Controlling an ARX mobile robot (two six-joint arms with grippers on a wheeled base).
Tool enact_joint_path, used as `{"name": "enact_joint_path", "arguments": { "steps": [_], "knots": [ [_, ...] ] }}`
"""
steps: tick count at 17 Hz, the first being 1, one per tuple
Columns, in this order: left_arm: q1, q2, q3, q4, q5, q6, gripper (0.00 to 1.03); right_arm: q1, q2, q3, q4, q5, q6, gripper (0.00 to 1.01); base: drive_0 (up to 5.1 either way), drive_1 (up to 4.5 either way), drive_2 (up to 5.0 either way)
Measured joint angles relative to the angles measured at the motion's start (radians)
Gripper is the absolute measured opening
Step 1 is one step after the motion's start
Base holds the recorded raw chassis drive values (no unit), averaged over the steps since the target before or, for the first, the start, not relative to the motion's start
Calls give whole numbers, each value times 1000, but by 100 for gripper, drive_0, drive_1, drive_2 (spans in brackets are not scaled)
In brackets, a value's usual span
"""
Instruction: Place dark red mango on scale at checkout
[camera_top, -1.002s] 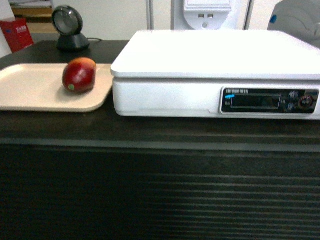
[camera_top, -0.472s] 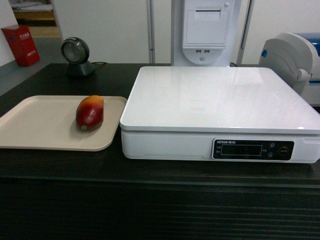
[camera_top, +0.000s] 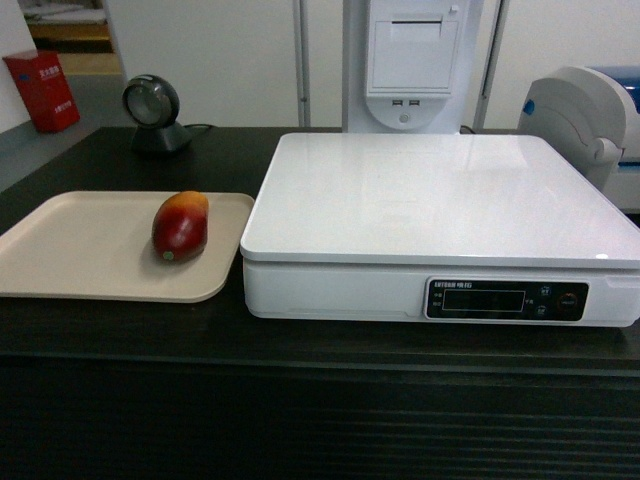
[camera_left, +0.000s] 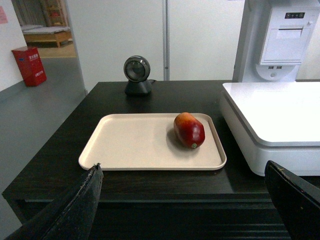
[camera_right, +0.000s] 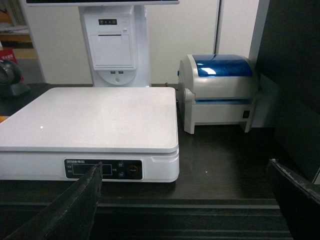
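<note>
Your left claw (camera_left: 182, 200) hangs with its fingers spread wide apart, holding nothing, short of the near edge of the worktop (camera_left: 60, 165). Straight ahead of it, the mango (camera_left: 189, 130) lies on the right part of the beige tray (camera_left: 130, 145), well clear of both fingers. Your right claw (camera_right: 182, 200) is likewise spread apart and empty, with the white scale (camera_right: 90, 120) ahead and to its left and a blue-lidded printer (camera_right: 220, 90) beyond it.

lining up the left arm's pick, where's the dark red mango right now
In the head view the dark red mango lies left of centre, on the right part of the beige tray, just left of the white scale on the dark counter.
</note>
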Motion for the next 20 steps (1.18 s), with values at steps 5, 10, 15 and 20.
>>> {"name": "enact_joint_path", "arguments": {
  "steps": [5,10,15,20],
  "knots": [
    [0,0,0,0,0,0,98,0,0,0,0,0,0,98,0,0,0],
    [-223,217,83,-40,-410,-68,98,0,0,0,1,-2,0,98,0,0,0],
    [-115,682,201,405,-363,-27,98,0,0,0,0,0,0,98,0,0,0],
    [-30,1021,338,631,-168,1,98,0,0,0,0,0,0,98,0,0,0]
  ]
}}
